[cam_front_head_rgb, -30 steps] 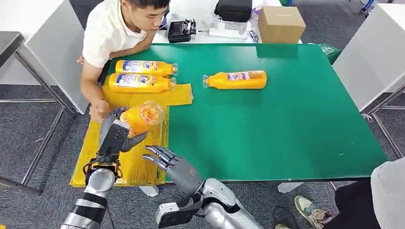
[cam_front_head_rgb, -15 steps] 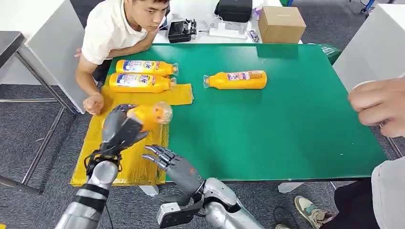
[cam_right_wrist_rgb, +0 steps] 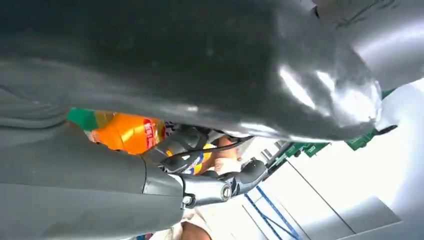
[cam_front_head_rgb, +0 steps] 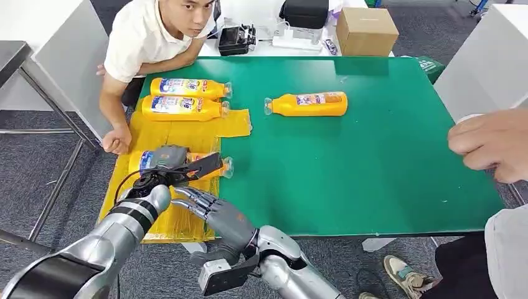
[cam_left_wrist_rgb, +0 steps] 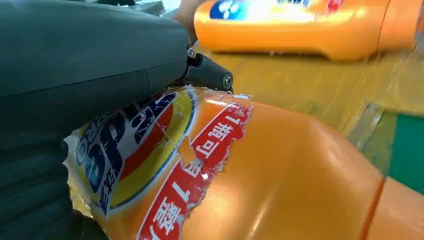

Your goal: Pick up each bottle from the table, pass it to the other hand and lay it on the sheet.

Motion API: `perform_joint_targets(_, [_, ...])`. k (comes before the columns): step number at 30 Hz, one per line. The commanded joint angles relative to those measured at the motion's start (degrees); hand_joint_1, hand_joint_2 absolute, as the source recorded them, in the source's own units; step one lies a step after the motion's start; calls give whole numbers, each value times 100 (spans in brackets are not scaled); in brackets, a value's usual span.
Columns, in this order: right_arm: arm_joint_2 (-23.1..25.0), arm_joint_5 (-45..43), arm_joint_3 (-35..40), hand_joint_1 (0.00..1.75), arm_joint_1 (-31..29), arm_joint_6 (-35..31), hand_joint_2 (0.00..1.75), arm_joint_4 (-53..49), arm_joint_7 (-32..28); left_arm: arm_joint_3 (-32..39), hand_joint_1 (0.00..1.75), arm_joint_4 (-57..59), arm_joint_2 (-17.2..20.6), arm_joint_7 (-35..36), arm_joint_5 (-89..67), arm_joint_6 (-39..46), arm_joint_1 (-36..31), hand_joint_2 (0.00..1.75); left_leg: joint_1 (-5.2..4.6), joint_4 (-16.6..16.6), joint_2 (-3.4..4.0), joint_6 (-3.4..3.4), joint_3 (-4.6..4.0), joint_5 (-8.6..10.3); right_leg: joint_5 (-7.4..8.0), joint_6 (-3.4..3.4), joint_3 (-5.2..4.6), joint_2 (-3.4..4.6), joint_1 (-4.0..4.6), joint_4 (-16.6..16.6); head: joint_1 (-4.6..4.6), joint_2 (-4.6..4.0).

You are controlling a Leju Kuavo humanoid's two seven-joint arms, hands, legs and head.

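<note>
Left hand grips an orange bottle lying sideways on the yellow sheet. Right hand hovers just beside it, fingers spread, holding nothing.

Orange bottles are showing blue-red-yellow labels, lying on a yellow sheet over a green table.

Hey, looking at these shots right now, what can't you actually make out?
- Whether the held bottle already rests on the yellow sheet: head view, the left hand covers its middle.
- The bottle's full label: left wrist view, the hand's grey cover hides part.
- The right hand fingers: right wrist view, the arm's own cover blocks them.
- What the person's hand does: cut off by the head view's edge.
</note>
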Motion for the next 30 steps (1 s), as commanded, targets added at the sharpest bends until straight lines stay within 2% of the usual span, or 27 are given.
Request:
perform_joint_targets(1, [22,-186,309,0,-315,-12,0,562,-92,331,33,1082,-181,-105,357,-679,-436,175,-3,-2,4,1,22,-6,-6,-2,22,-5,-1,0,2,0])
perform_joint_targets(2, [41,-209,300,0,-324,-18,0,599,-97,370,0,1097,-191,-107,366,-732,-426,175,-4,-7,8,0,35,-7,-6,-3,33,-3,-1,-5,4,0])
perform_joint_targets(6, [60,-221,299,0,-338,-35,0,655,-118,487,0,1112,-212,-140,440,-848,-417,175,-3,-5,2,0,18,-2,-2,-2,19,-3,-2,-4,2,0])
perform_joint_targets(7, [70,-221,284,0,-330,-87,0,676,-127,907,0,1029,-259,-635,942,-1098,-380,175,-4,-7,3,0,25,-3,-3,-3,26,-4,-2,-5,2,0])
perform_joint_targets(15, [72,-216,285,0,-321,-119,0,711,-143,923,0,1007,-245,-655,961,-1124,-414,175,-4,-7,-3,5,30,1,-2,-2,34,-9,-2,-6,2,0])
perform_joint_targets(18, [58,-269,311,0,-327,-286,0,878,-306,1676,0,738,-181,-1843,2049,-1769,-290,175,-4,-6,-4,4,23,3,0,-1,28,-8,-2,-5,0,0])
perform_joint_targets(19, [47,-279,313,0,-321,-309,0,896,-322,1707,0,688,-151,-1946,2123,-1805,-270,175,-4,-7,-1,4,29,2,-1,-2,32,-7,-2,-6,0,0])
perform_joint_targets(23, [-12,-387,342,0,-285,-493,0,973,-417,2047,0,-82,-12,-2583,3373,-2317,146,175,-7,-15,-4,4,43,2,-1,-3,49,-12,-4,-12,2,0])
perform_joint_targets(26, [-71,-415,341,0,-222,-534,0,910,-425,1887,0,-921,153,-2585,4485,-2468,664,175,-10,-22,22,4,55,-2,1,-5,52,9,-7,-16,2,0])
perform_joint_targets(27, [-97,-412,332,0,-185,-561,0,880,-432,1753,0,-1308,240,-2576,4917,-2460,885,175,-5,-13,15,4,36,0,0,-3,36,2,-3,-10,2,0])
perform_joint_targets(29, [-123,-412,334,0,-147,-575,0,834,-437,1801,0,-1720,284,-2604,5402,-2496,1131,175,-10,-23,23,2,60,-6,-8,-7,54,1,-6,-15,2,0])
perform_joint_targets(30, [-150,-394,347,0,-117,-610,0,787,-432,1817,0,-2068,299,-2595,5611,-2393,1312,175,-3,-10,9,3,25,2,-1,-3,26,-6,-1,-9,2,0])
